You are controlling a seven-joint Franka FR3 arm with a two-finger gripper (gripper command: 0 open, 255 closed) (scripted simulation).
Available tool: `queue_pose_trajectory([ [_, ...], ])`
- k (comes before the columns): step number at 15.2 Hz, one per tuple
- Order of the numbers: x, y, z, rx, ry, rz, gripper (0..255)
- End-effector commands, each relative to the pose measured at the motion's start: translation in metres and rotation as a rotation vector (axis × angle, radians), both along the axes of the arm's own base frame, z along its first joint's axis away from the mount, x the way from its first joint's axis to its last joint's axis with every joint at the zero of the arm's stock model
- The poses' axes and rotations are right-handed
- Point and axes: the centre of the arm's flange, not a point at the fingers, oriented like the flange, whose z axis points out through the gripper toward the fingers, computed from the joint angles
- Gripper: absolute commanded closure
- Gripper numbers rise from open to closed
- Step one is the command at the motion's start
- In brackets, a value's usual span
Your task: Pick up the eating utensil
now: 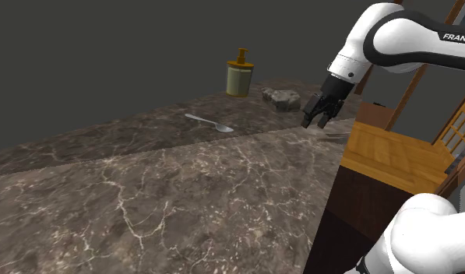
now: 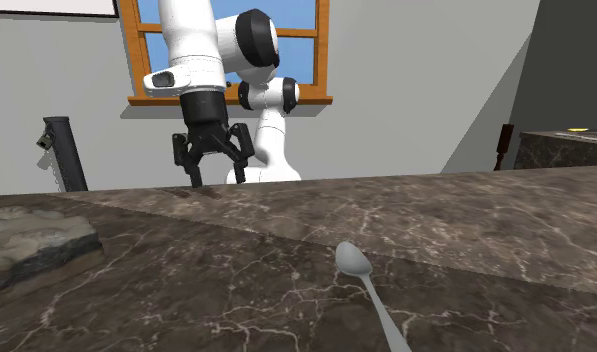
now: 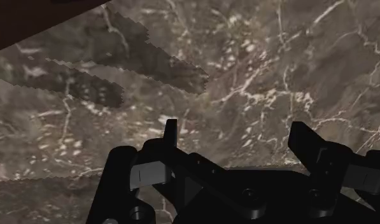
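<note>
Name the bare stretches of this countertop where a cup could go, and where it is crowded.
The widest free patch of counter runs from the spoon toward the shoulder view's lower left. Crowded: the far end, where the soap dispenser and a grey lump stand near the open hand.

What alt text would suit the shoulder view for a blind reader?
A white robot arm hangs its open black gripper above a dark veined counter, apart from a silver spoon; a yellow soap dispenser stands farther back.
</note>
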Motion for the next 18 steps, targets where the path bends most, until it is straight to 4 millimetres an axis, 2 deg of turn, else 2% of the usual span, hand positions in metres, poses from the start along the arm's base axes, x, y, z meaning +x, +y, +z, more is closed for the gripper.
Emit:
queue_pose_trajectory([
  [1, 0.000, 0.000, 0.000, 0.000, 0.000, 0.000, 0],
  [18, 0.157, 0.156, 0.011, -0.037, -0.058, 0.116, 0],
])
